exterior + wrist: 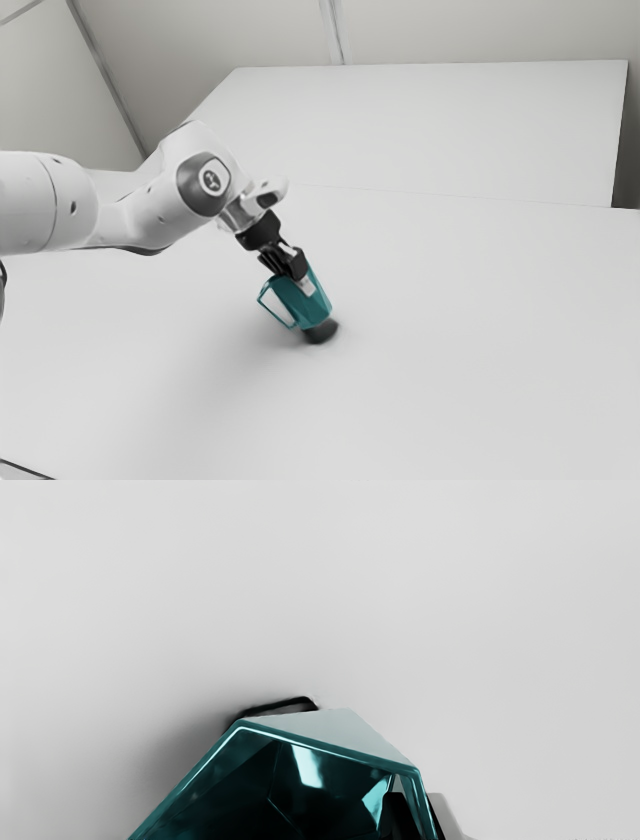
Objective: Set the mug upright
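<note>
The teal faceted mug (315, 304) leans steeply in the exterior view, its mouth up toward the hand and its handle toward the exterior view's left. At the mouth, my gripper (303, 281) is shut on the mug's wall. In the wrist view, the open mouth of the mug (330, 725) faces the camera. One finger of the gripper (416, 806) is inside the mouth and the other outside, with the wall between them. Whether the mug's lower end touches the table cannot be told.
A white tabletop (480, 330) surrounds the mug. A dark patch (320, 332) lies at the mug's lower end. Behind stands a large white panel (430, 130), and a thin dark cable (25, 469) crosses the near left corner of the exterior view.
</note>
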Motion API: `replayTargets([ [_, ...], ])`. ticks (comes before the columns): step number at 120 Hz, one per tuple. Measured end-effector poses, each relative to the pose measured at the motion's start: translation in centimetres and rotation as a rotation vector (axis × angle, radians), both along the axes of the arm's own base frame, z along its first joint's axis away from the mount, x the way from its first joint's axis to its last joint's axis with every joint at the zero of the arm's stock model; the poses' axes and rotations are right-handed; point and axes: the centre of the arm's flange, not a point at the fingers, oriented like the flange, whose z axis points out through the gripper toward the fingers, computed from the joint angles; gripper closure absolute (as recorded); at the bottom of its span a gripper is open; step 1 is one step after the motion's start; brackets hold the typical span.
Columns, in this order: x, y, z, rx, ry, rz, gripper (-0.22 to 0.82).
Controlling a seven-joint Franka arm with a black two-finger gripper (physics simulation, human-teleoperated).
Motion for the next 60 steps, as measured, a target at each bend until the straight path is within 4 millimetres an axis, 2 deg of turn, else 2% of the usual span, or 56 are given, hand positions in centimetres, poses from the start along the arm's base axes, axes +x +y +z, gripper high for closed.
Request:
replayTargets([
  [32,1.8,2.9,1.8,0.165,-0.051,-0.023,0.78],
  [60,3.4,4.5,0.6,0.303,-0.063,-0.04,0.78],
])
